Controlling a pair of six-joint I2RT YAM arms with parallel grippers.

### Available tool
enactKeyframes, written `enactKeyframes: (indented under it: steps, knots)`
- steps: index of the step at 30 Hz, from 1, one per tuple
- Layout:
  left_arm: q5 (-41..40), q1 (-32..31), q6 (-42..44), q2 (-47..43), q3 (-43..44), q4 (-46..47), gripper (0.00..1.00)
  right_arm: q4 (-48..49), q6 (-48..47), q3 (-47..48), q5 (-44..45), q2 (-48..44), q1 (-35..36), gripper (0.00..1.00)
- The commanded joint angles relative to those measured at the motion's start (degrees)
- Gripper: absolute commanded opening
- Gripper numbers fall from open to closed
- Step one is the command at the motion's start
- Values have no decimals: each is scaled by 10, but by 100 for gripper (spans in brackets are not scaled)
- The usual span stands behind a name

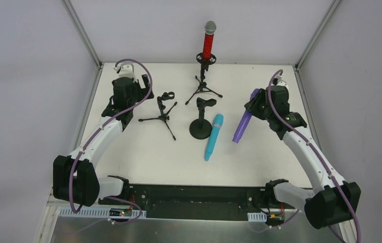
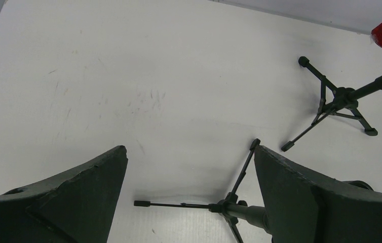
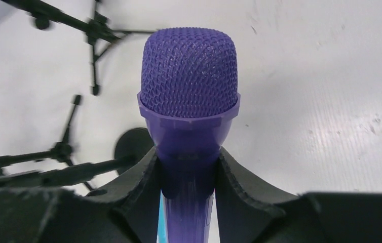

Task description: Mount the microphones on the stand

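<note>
My right gripper (image 1: 254,104) (image 3: 188,157) is shut on the purple microphone (image 1: 241,126) (image 3: 189,76), gripping just below its mesh head, and the body slants down to the left. On the table between that one and the round-base stand (image 1: 201,124) lies the cyan microphone (image 1: 213,136). At the back, the red microphone (image 1: 208,43) with a silver head stands upright in a tripod stand (image 1: 203,83). My left gripper (image 1: 123,106) (image 2: 190,149) is open, with nothing between its fingers, left of an empty tripod stand (image 1: 163,114) (image 2: 229,206).
White walls with metal frame posts close in the table on the left, back and right. The round-base stand (image 3: 130,144) and tripod legs show left of the held microphone in the right wrist view. The back tripod (image 2: 341,96) shows at the right of the left wrist view.
</note>
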Motion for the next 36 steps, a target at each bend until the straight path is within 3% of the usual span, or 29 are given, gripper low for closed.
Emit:
enactKeyframes:
  steps: [1, 11, 16, 23, 28, 36]
  knots:
    - [2, 0, 7, 4, 1, 21, 95, 90, 16, -7, -34, -72, 3, 0]
    - [4, 0, 7, 5, 2, 22, 95, 343, -44, -121, -175, -197, 2, 0]
    - [3, 0, 8, 4, 1, 22, 95, 461, -98, -178, -288, -229, 2, 0]
    - [1, 0, 10, 0, 2, 21, 96, 550, -174, -217, -429, -246, 3, 0]
    - [-5, 0, 15, 0, 1, 22, 96, 615, -194, -245, -460, -252, 3, 0]
    - [-15, 0, 46, -3, 10, 16, 99, 596, -152, -228, -486, -237, 4, 0]
